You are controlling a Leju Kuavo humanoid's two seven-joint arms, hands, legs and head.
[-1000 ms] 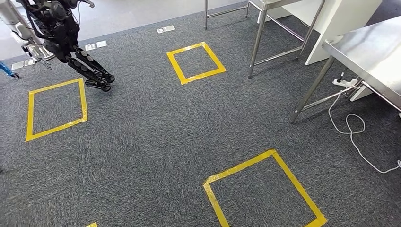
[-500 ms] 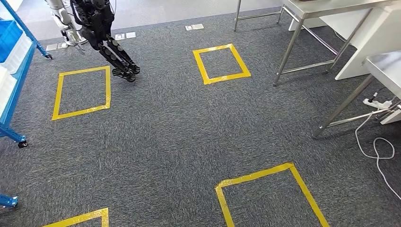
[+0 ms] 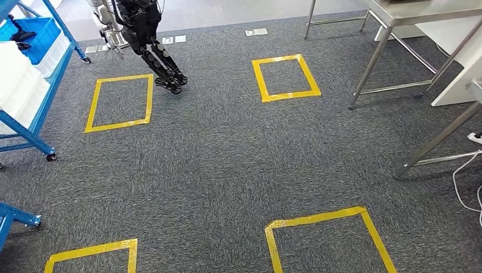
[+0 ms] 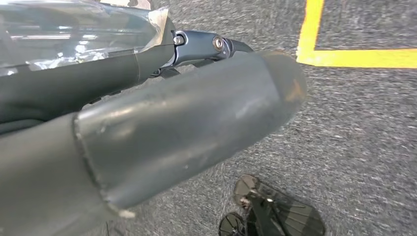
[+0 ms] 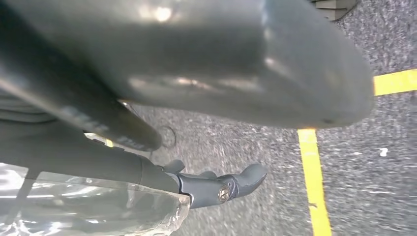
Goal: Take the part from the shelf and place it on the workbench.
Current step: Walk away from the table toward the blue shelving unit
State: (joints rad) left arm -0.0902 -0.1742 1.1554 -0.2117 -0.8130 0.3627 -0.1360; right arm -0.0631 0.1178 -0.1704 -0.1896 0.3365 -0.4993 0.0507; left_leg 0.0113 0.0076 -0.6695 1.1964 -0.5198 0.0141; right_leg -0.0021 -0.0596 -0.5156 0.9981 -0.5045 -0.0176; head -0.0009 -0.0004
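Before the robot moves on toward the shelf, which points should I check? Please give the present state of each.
1. Blue shelf in sight: ok, at the left of the head view.
2. Part located: cannot tell; a dark thing lies in the blue bin.
3. Way to the shelf free: not ok; another robot stands near it.
4. Left hand free: cannot tell; clear plastic lies by its fingers.
5. Right hand free: cannot tell; clear plastic there too.
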